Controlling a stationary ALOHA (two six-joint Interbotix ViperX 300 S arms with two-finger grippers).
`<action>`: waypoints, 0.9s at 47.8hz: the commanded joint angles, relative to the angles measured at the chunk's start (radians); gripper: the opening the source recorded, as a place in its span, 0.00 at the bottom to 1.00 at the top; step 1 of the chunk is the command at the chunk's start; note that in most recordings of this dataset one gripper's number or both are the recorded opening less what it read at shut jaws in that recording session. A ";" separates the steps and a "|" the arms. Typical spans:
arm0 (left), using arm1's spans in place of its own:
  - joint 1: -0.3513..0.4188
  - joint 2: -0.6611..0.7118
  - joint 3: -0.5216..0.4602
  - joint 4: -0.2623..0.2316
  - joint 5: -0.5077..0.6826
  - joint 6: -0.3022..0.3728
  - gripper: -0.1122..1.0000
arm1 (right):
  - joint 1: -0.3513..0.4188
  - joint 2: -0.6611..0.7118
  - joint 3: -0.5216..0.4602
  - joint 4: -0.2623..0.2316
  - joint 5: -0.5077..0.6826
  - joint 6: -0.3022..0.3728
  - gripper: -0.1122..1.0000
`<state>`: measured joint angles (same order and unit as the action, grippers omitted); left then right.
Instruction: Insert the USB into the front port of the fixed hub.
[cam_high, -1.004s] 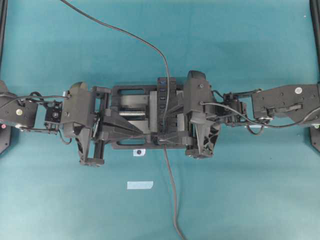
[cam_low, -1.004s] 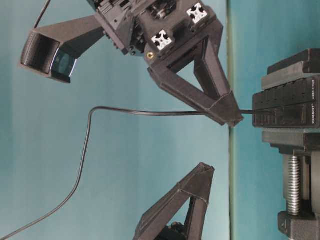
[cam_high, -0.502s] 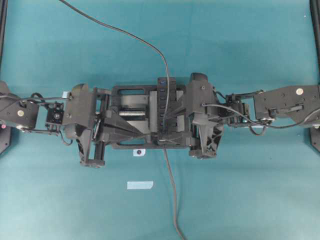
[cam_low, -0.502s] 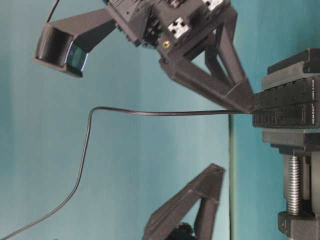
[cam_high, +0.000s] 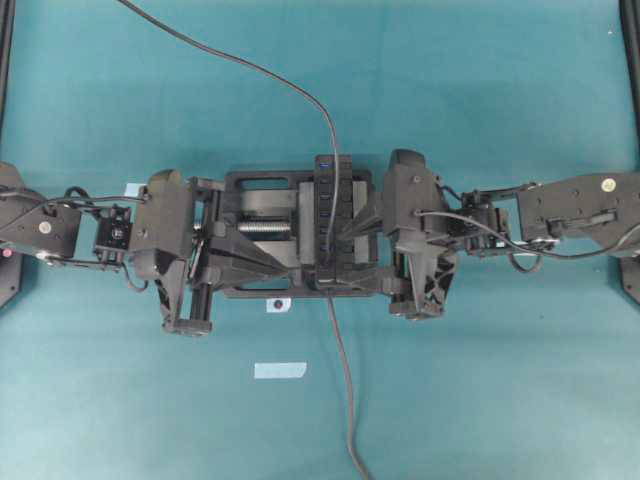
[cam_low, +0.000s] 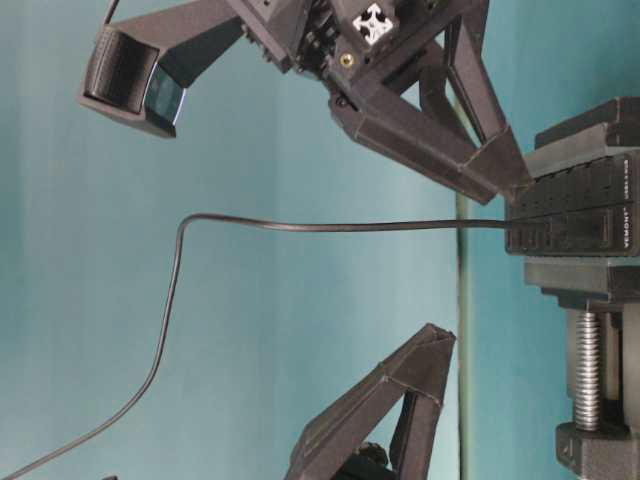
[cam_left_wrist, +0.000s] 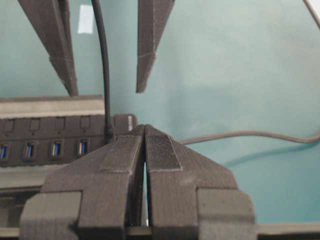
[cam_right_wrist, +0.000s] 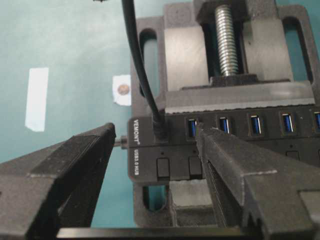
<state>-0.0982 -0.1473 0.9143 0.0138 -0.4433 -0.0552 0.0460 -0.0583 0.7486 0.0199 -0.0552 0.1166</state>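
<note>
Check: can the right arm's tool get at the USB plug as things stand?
Probably yes. The right tool is open and straddles the hub end where the USB plug sits; nothing lies between, though the left tool is close.

A robotics lab bench – teal mat (cam_high: 500, 100); bench vise (cam_right_wrist: 235, 60) bolted centrally.

usb (cam_right_wrist: 160, 131) in hub (cam_right_wrist: 225, 150) end port, hub on vise (cam_right_wrist: 235, 65)
</note>
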 joint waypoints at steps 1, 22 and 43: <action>-0.002 -0.021 -0.006 0.002 -0.011 0.002 0.10 | -0.002 -0.034 -0.005 0.000 -0.006 0.014 0.75; -0.002 -0.044 0.005 0.002 -0.009 0.003 0.10 | -0.008 -0.046 0.003 0.000 0.048 0.014 0.75; -0.002 -0.104 0.054 0.003 -0.011 0.000 0.10 | -0.009 -0.071 0.003 0.000 0.089 0.014 0.75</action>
<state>-0.0982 -0.2270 0.9710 0.0138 -0.4433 -0.0537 0.0383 -0.0966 0.7624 0.0184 0.0383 0.1166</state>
